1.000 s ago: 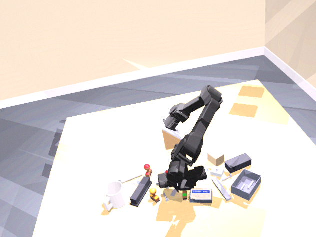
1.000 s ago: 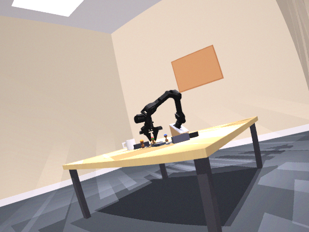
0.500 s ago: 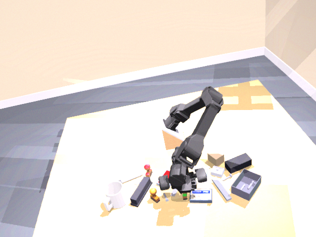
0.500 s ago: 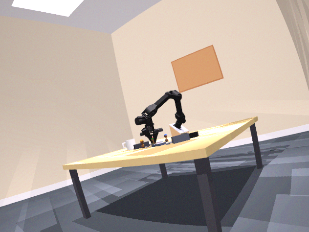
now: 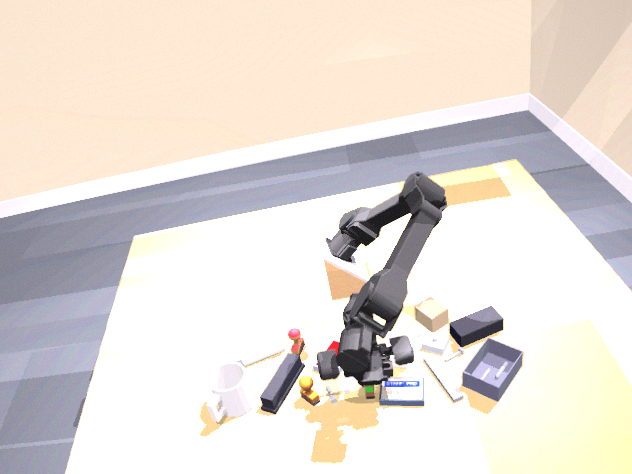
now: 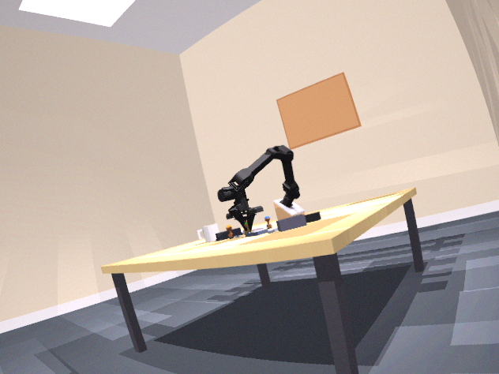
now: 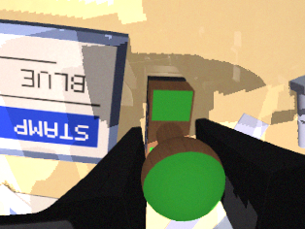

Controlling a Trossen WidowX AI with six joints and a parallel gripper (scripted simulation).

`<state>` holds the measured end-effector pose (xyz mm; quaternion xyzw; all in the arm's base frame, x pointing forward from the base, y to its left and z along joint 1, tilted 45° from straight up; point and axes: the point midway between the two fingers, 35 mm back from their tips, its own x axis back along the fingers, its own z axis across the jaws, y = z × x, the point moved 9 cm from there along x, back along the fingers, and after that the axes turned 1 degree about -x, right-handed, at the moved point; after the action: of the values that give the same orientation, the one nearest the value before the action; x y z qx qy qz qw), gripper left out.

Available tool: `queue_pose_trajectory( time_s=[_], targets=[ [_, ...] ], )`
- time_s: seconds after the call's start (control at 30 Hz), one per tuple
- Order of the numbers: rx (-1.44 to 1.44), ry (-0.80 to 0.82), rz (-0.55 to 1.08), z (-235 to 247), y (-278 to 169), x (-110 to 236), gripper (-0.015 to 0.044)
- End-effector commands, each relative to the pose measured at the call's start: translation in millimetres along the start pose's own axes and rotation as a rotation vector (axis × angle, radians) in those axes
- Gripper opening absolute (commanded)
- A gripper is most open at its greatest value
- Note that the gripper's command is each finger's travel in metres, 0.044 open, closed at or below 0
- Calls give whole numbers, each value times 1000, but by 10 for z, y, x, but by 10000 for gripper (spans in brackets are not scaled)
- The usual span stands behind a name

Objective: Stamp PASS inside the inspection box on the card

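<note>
Wooden table (image 5: 168,306) carries white mug (image 5: 230,390); right of mug: dark bar (image 5: 282,382), yellow-knobbed stamp (image 5: 308,390), stamp pad (image 5: 403,391), grey tray (image 5: 492,368).

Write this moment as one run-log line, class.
tool: open around green stamp | stamp: on bench | ink pad: beside, untouched

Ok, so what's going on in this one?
The single arm has reached down among the bench clutter and its gripper is open around the green-knobbed stamp, jaws either side of its neck. The stamp stands upright on the table right beside the blue stamp pad. No inking or printing shows yet. The red and yellow stamps are untouched.
</note>
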<state>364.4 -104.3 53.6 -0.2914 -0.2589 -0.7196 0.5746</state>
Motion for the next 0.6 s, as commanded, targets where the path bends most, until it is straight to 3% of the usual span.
queue_pose_trajectory(
  time_s=[0.0,0.57],
  targets=[
    [5,-2,-4,0,12,34,0],
    [5,-2,-4,-2,18,115,0]
  ],
)
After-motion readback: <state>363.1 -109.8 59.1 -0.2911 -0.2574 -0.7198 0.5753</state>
